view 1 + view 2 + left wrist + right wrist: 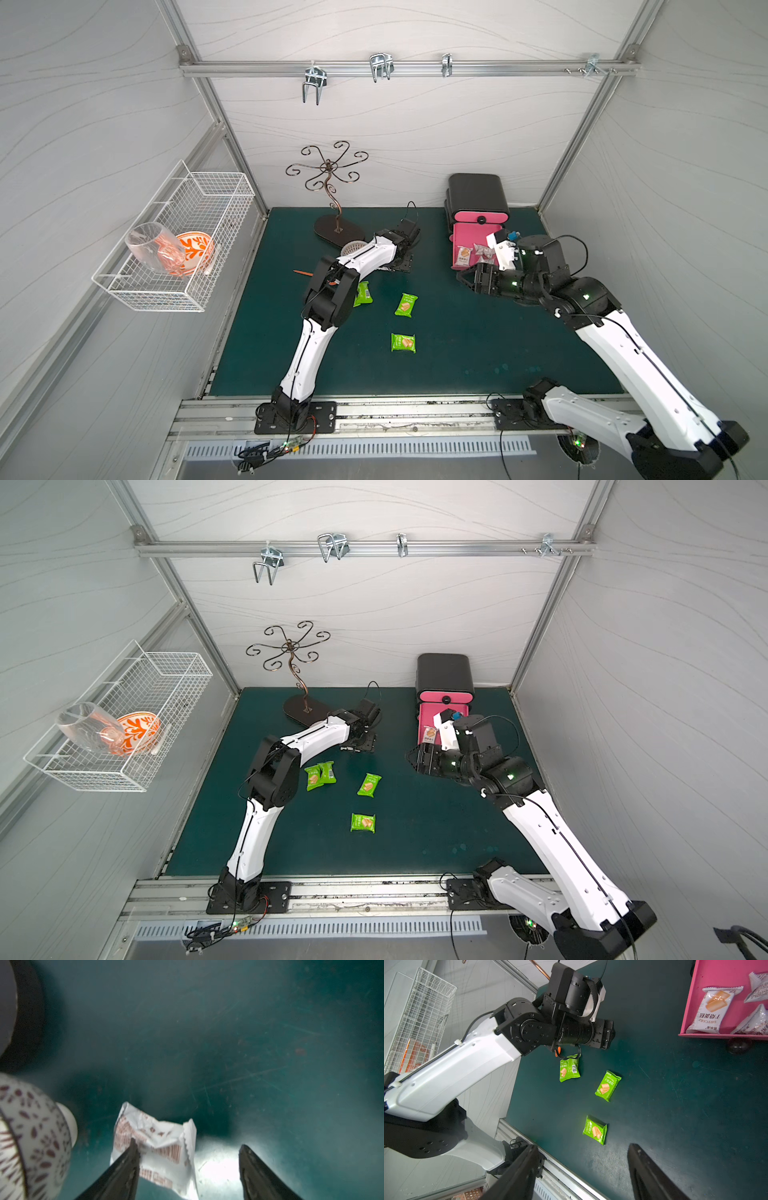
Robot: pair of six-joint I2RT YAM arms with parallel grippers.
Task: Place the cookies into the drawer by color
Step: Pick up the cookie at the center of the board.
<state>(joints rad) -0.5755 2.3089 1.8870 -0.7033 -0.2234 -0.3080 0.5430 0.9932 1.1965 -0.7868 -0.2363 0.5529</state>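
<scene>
Dark green mat (457,353), grey panelled walls (415,124), 4 green cookies (363,823) loose, both jaws wide, empty

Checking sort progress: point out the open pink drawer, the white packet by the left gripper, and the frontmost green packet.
open pink drawer (721,973): right wrist view, bare floor.
white packet (162,1142): left wrist view, wrapper middle.
frontmost green packet (403,343): a top view, wrapper middle.
</scene>
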